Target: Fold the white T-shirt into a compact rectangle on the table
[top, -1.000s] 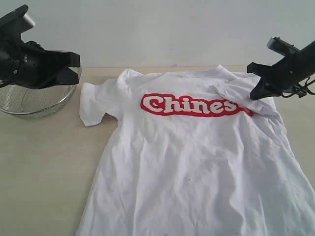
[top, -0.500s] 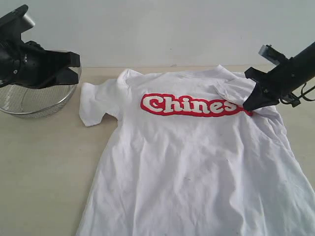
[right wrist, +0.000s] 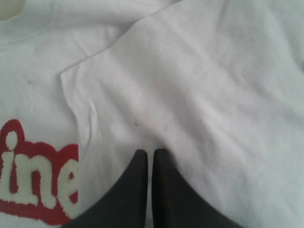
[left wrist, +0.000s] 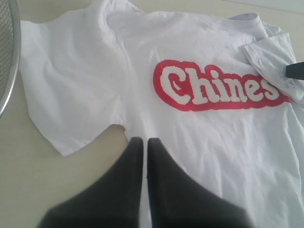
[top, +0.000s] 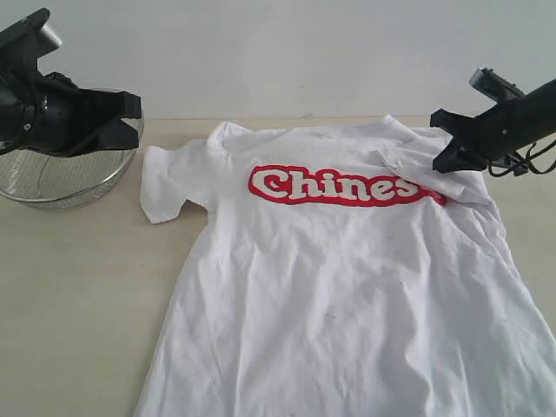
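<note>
The right gripper (top: 441, 163), clenched on nothing, has lifted back toward 3 o'clock after dipping at the sleeve (top: 408, 163) half a second ago; the sleeve has not moved and lies folded inward over the end of the red lettering. The shirt (top: 347, 295) is spread chest-up on the table (top: 78, 287), from centre to 5 o'clock in the exterior view. The left gripper (top: 132, 108), also clenched and empty, hangs at 10 o'clock over the bowl (top: 61, 182), so folding looks barely begun.

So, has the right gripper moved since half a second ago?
Yes. The right gripper rose, away from the end of the red lettering on the white T-shirt.
</note>
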{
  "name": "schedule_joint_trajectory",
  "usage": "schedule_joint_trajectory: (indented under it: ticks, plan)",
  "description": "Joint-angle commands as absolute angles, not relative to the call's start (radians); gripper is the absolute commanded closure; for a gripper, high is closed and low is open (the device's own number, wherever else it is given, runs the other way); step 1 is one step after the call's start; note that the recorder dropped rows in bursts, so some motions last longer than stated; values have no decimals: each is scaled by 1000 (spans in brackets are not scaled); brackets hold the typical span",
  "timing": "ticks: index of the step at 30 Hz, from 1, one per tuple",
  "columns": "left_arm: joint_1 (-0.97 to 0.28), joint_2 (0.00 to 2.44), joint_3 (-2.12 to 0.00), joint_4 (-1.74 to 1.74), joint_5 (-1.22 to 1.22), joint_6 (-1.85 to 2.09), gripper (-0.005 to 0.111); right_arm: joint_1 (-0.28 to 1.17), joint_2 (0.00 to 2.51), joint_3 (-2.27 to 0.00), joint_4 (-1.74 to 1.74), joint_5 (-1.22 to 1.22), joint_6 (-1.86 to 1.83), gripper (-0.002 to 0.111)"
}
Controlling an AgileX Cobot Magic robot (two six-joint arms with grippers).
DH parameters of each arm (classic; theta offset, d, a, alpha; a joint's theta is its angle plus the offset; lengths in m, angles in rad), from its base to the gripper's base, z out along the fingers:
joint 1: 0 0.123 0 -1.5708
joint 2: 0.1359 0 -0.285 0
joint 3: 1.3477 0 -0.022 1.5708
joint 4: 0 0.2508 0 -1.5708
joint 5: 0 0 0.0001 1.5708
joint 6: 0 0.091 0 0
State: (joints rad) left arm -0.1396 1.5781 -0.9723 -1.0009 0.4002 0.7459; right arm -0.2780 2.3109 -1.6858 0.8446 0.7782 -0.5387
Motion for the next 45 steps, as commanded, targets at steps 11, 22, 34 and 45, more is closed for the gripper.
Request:
schedule_joint_trajectory:
  ticks: [11, 22, 34, 45]
  plan:
    - [-144, 1571, -967, -1007, 388, 751, 102, -278, 2312, -1687, 755, 937, -548, 108]
    - [-144, 1571, -967, -1007, 389, 751, 102, -278, 2244, -1687, 751, 1060, -542, 108]
    - [-144, 1571, -967, -1007, 385, 751, 102, -280, 2238, -1687, 730, 908, -494, 108]
    - [-144, 1571, -967, -1007, 385, 751, 102, -279, 2272, -1687, 661, 1066, -480, 108]
